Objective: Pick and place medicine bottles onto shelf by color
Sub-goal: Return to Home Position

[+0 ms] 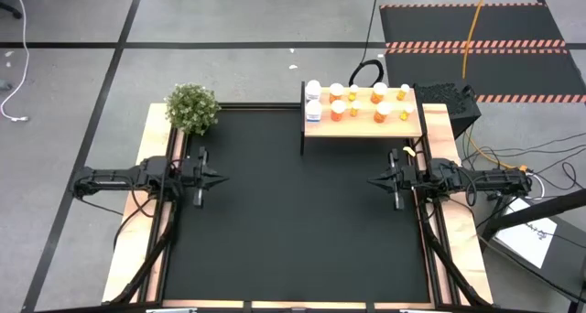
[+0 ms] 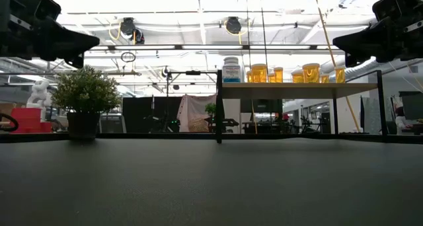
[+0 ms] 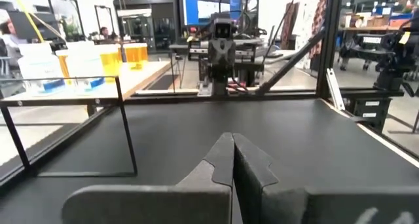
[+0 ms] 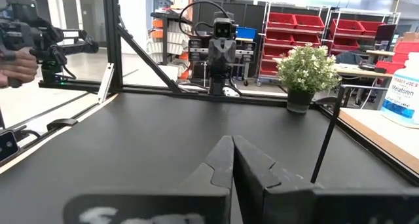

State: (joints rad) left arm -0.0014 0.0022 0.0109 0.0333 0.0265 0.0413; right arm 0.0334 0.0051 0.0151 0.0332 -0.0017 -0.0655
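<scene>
- Now the left gripper [image 1: 222, 178] hovers over the left side of the black mat [image 1: 293, 240], its fingers [image 3: 219, 165] pressed together on nothing.
- Opposite, the right gripper [image 1: 372, 180] hangs over the mat's right side, just in front of the shelf [image 1: 362, 128], fingers [image 4: 219, 165] likewise tip to tip and empty.
- All the medicine bottles [image 1: 339, 110] stand on the shelf at the far right. Two white ones [image 1: 313, 110] are at its left end. The orange ones [image 1: 379, 94] fill the rest, perhaps eight, though the small ones are hard to count.
- A potted plant [image 1: 192, 108] sits at the far left corner, well apart.
</scene>
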